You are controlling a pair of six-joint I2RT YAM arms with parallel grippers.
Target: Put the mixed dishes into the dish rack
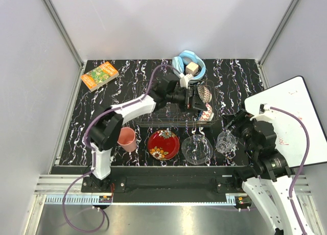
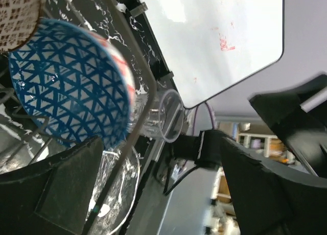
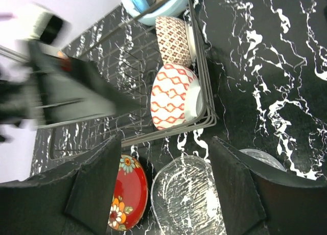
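Observation:
The wire dish rack stands mid-table. My left gripper reaches over its right end and is open and empty. A small blue patterned bowl lies on its side in the rack just past the left finger, free of the jaws. My right gripper is open and empty, hovering near the clear glass cup. On the table in front of the rack are the pink cup, the red floral plate and the clear glass cup.
A brown lattice bowl and a red-and-white bowl lean in the rack's right end. A light-blue bowl with a tan cube sits behind the rack, an orange-green book at back left, a whiteboard at right.

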